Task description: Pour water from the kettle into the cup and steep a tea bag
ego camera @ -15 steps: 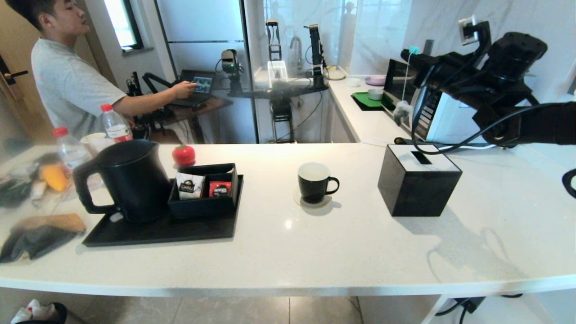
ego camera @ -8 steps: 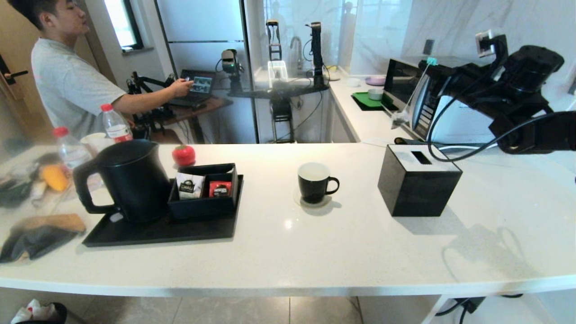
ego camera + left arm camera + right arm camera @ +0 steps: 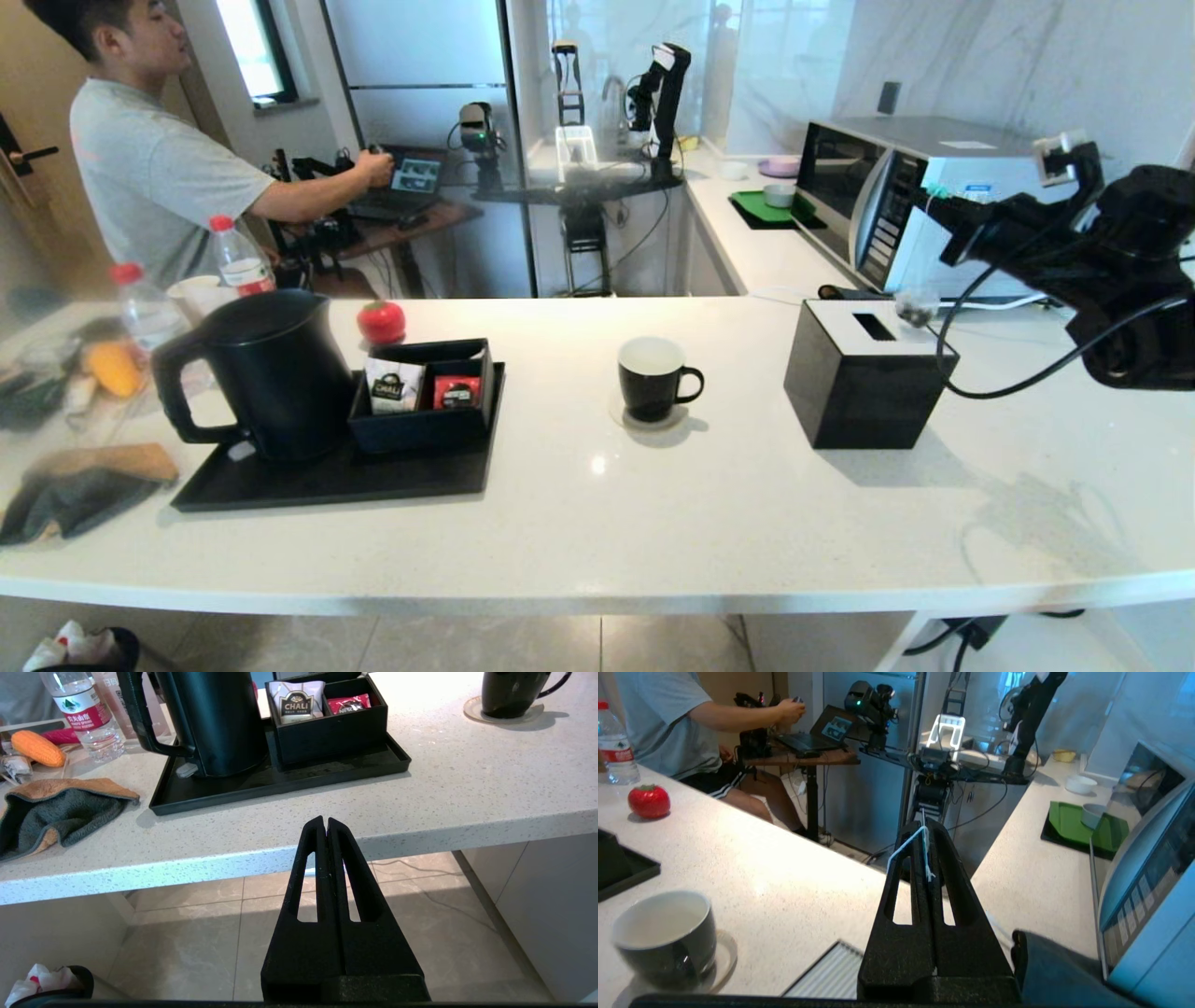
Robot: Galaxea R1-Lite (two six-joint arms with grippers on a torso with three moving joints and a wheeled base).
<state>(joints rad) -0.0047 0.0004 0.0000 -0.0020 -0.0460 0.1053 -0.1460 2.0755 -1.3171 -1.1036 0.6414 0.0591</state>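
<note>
My right gripper (image 3: pixel 934 198) is pinched shut on the tea bag's string; the tea bag (image 3: pixel 913 306) dangles above the black box (image 3: pixel 868 373) (light, swingy). My left gripper (image 3: pixel 325 823) is parked shut just off the counter's near edge.

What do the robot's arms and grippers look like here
Both grippers are matte black: the left gripper and right gripper each have two long tapering jaws with a slot cut through each. The right arm is bulky and black, with loose black cables looping under it and a small white-and-grey block on top.
</note>
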